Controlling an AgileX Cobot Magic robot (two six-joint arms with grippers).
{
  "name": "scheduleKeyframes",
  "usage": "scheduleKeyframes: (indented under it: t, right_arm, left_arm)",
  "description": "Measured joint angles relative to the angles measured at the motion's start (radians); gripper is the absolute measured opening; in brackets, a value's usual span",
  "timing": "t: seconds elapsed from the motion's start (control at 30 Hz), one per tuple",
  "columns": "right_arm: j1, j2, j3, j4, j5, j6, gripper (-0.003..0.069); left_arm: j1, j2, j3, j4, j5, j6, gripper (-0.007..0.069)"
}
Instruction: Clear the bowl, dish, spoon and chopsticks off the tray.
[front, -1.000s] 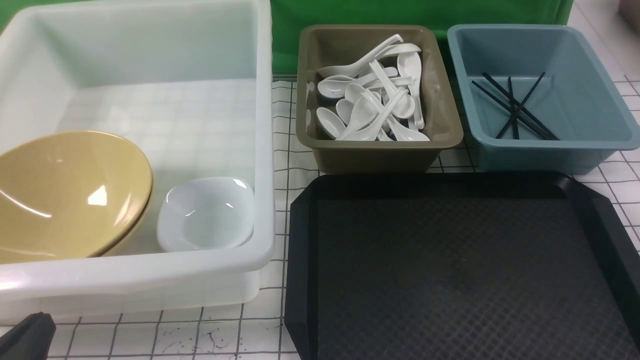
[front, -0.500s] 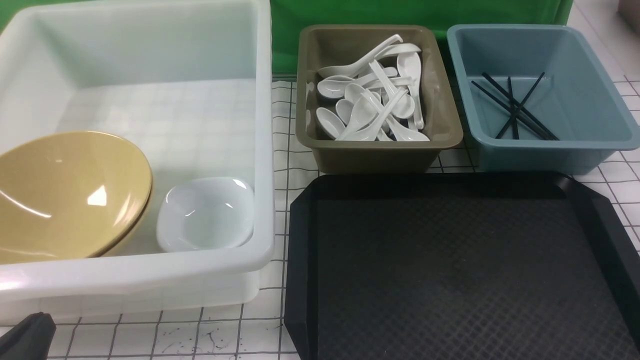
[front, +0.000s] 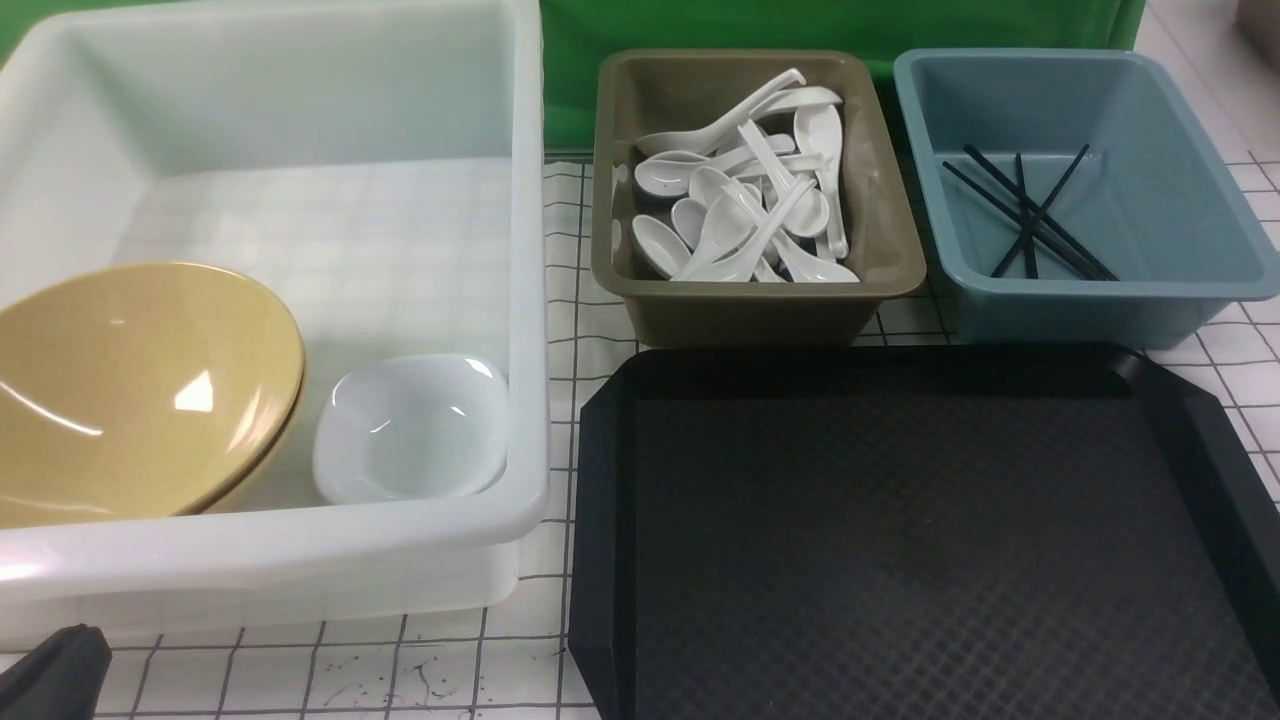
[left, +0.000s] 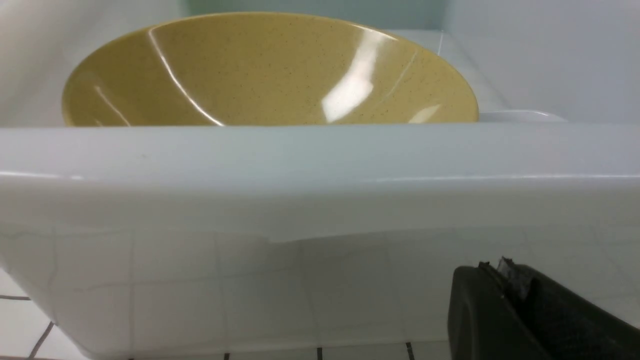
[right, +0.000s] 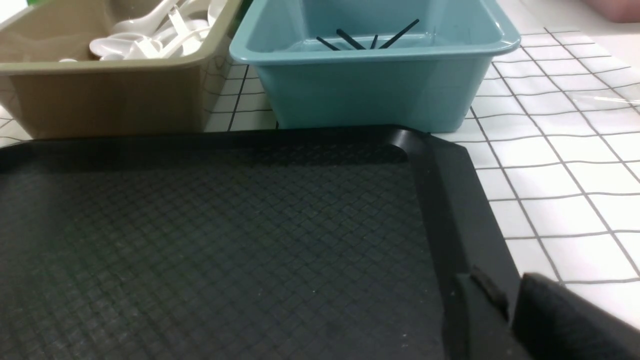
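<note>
Left hand (front: 55, 672) sits low at the near corner of the desk (front: 400, 670), just outside the white tub (front: 300, 560), its fingers pressed together on nothing. Right hand (right: 505, 305) shows only in its own wrist view, at the tray's edge, carrying nothing; how far apart its fingers stand I cannot tell.

From where I stand the tray (front: 600, 500) looks bare, so the clearing seems finished. The bowl (front: 140, 390) leans tilted in the tub on a second one like it, with the dish (front: 410, 425) just beside it. The spoon, I judge, lies somewhere in the heap of spoons (front: 745, 190) in the olive bin (front: 750, 300), and the chopsticks (front: 1030, 215) lie crossed with others in the blue bin (front: 1100, 300).

What is left is to draw back cleanly: lift each hand straight up before pulling away, so the left one misses the tub's overhanging lip and the right one does not catch the tray's raised rim.

Bowl and dish are glossy glazed ware, slick and rounded. The tray is matt black plastic with a diamond grain and cut corners. The tub is milky and translucent, and the gridded desk cover shows through it.
</note>
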Motion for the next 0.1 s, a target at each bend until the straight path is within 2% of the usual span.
scheduleKeyframes:
  t: [0.1]
  right_arm:
    - [0.0,0.0,0.0,0.0,0.0,0.0,0.0176]
  left_arm:
    - [0.0,0.0,0.0,0.0,0.0,0.0,-0.0006]
